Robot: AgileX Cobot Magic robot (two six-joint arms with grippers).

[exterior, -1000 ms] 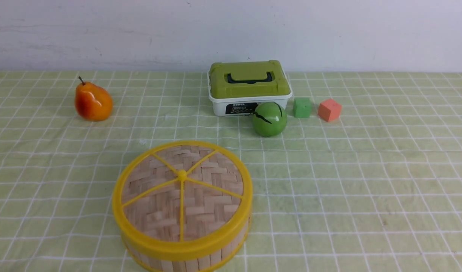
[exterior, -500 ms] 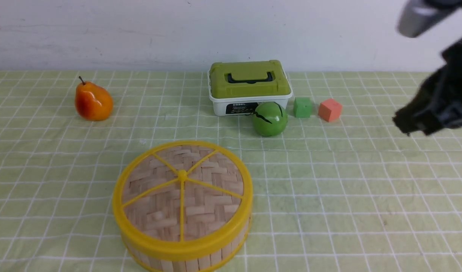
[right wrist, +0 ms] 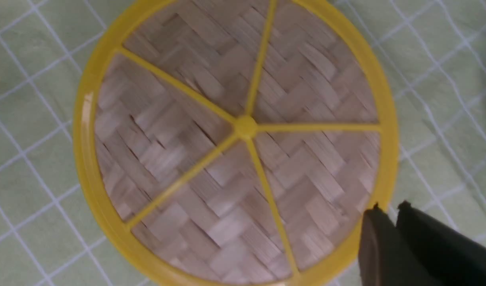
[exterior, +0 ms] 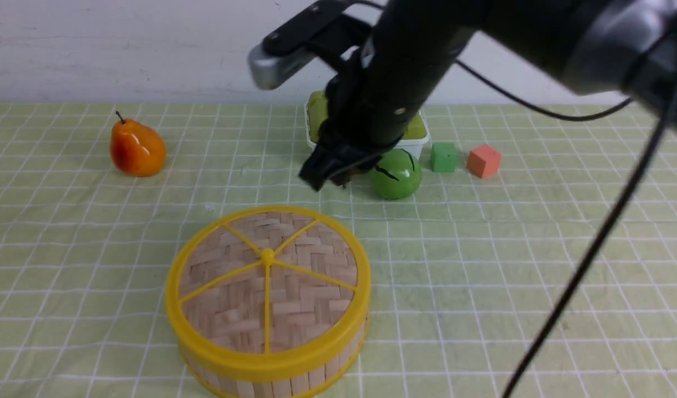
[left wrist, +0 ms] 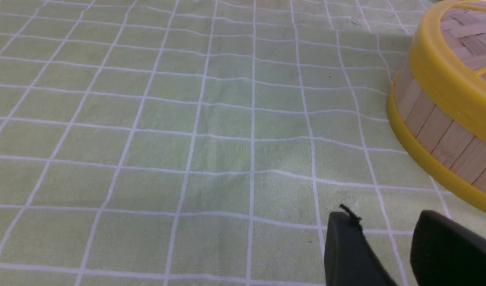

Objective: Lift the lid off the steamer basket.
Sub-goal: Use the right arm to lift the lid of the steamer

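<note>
So the lid (exterior: 311,276) looks like woven bamboo with a smooth yellow plastic rim, and the steamer basket (exterior: 333,367) has wooden slat walls. The pear (exterior: 137,148) is super glossy, the green ball (exterior: 396,177) shiny too, but the pink cube (exterior: 484,161) seems matt.

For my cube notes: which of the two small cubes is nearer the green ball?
The green cube, just right of the green ball; the pinkish-red cube lies farther right.

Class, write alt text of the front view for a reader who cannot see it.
A robot's right arm reaches in above a round steamer basket with its woven lid on. Behind are a pear, a green ball, a partly hidden box and two small blocks.
</note>
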